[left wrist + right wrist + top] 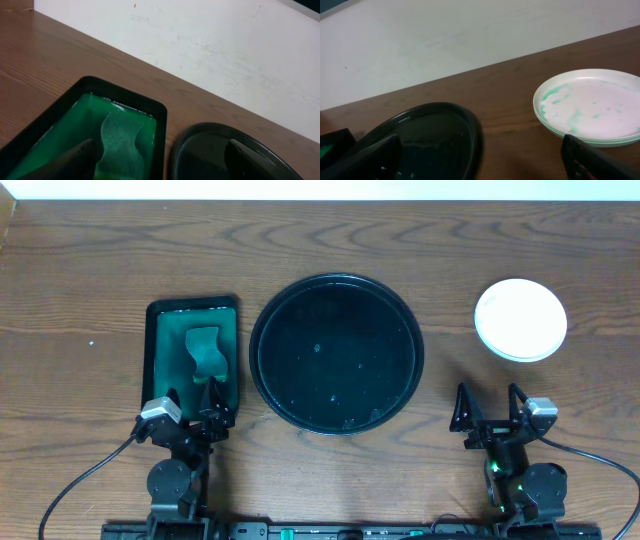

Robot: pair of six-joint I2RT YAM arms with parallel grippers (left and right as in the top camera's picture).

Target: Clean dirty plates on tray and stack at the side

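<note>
The round black tray (336, 353) lies in the middle of the table with no plates on it; its rim shows in the left wrist view (220, 131) and in the right wrist view (465, 125). The white plates (520, 319) sit stacked at the far right; the top one carries teal-green smears in the right wrist view (592, 105). My left gripper (191, 409) is open and empty at the near end of the green tray. My right gripper (490, 408) is open and empty on the near side of the plate stack.
A green rectangular tray (160, 350) with a black rim lies left of the black tray and holds a teal sponge (206, 354), also seen in the left wrist view (121, 145). A white wall (210, 45) runs along the table's far edge.
</note>
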